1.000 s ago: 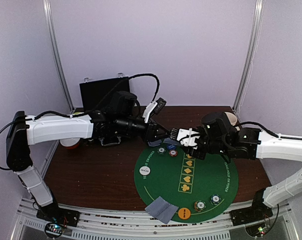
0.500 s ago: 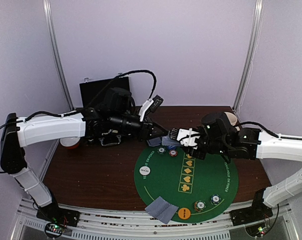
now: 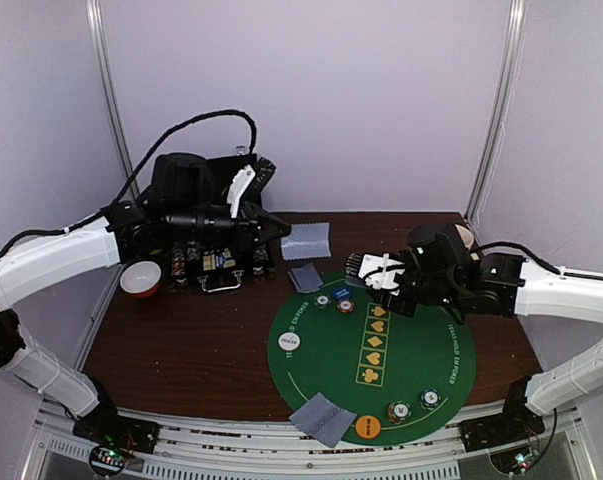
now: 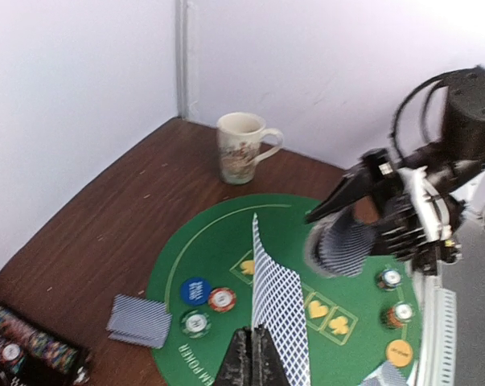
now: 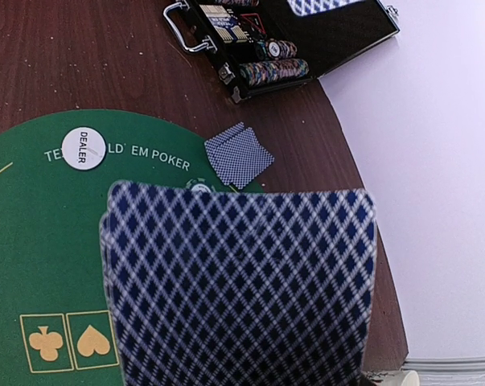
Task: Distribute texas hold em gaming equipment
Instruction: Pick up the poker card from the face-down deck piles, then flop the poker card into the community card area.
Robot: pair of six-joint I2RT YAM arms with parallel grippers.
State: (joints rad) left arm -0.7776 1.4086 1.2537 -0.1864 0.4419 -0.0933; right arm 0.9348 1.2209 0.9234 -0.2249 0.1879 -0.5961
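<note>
I count five loose poker chips [image 3: 343, 304] on the green mat [image 3: 421, 340]: three far, two near. One orange disc [image 3: 368, 427], one white dealer disc [image 3: 289, 340]. Two card piles [image 3: 304, 278] lying down, one single card [image 3: 308, 240] and one deck [image 5: 238, 281] held up. One mug [image 4: 242, 147], one chip case [image 3: 216, 265], one red bowl [image 3: 141, 278].

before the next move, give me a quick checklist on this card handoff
1. Left hand shut on the card: ok.
2. Right hand gripping the deck: ok.
3. Card clear of the deck: ok, they are apart.
4. Only one card taken: cannot tell.
5. Far card pile lying flat beside the chips: ok.
6. Mug out of the way: ok, back corner.
</note>
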